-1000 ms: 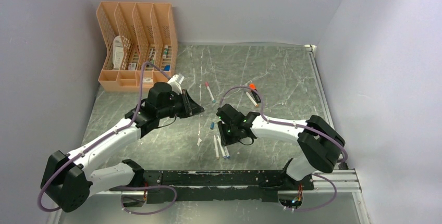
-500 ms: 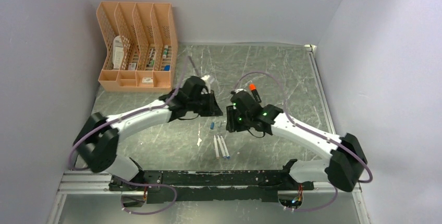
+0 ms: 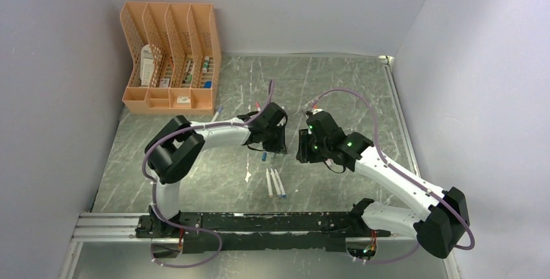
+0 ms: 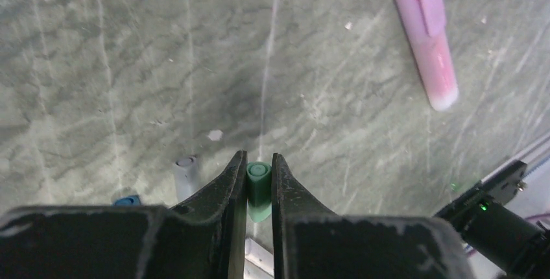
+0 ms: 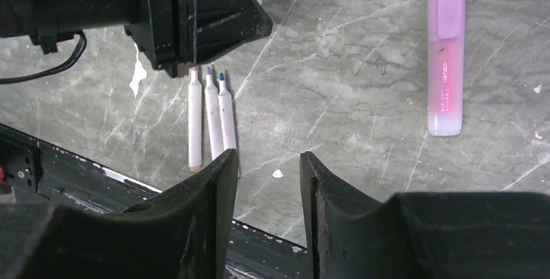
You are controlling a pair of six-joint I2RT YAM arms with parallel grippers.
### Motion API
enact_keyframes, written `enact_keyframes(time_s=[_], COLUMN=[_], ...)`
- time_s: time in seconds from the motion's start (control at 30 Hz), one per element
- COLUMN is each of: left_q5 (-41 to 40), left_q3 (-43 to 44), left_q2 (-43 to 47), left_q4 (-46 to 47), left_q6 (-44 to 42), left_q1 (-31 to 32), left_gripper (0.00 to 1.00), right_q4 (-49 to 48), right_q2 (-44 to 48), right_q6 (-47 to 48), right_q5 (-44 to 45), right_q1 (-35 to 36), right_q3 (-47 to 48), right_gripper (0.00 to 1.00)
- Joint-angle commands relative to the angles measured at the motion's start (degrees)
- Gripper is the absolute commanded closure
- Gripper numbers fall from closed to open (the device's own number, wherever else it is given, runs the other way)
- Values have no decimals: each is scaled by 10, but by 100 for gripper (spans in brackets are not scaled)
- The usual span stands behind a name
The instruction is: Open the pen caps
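Our two arms meet mid-counter (image 3: 350,91), a grey-green marbled slab boxed in by pale lilac walls (image 3: 311,6).

Our left gripper (image 4: 259,178) is clenched on the teal pen cap (image 4: 259,187), pinched between both fingers; a grey cap (image 4: 186,174) and a blue cap (image 4: 126,200) lie on the stone just beside it. Our right gripper (image 5: 267,162) is released, nothing between its fingers, near three white pen barrels (image 5: 209,113) lying side by side. A pink highlighter (image 5: 445,52) lies apart; an orange file rack (image 3: 170,58) stands in the far-left corner.
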State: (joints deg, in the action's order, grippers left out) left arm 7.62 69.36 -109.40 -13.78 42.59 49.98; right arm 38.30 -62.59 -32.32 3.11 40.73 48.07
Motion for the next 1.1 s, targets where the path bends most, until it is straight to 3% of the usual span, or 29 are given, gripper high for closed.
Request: enact_keyframes(time_s=[0.0, 0.6, 0.8, 1.07], left_q5=[-31, -72, -74, -76], left_q3=[28, -16, -16, -1], left_q2=[-20, -10, -10, -15], left_q4=[-24, -59, -63, -72], left_q6=[-8, 1, 3, 3], left_q1=[1, 1, 2, 2], left_gripper=[83, 79, 69, 63], right_q4=[5, -9, -12, -13], right_q2=[10, 8, 9, 11], right_q6=[9, 11, 11, 11], right_q5=[-10, -26, -30, -33], right_q1=[-5, -7, -8, -8], right_q3=[-8, -20, -22, -24], right_gripper=[60, 60, 60, 60])
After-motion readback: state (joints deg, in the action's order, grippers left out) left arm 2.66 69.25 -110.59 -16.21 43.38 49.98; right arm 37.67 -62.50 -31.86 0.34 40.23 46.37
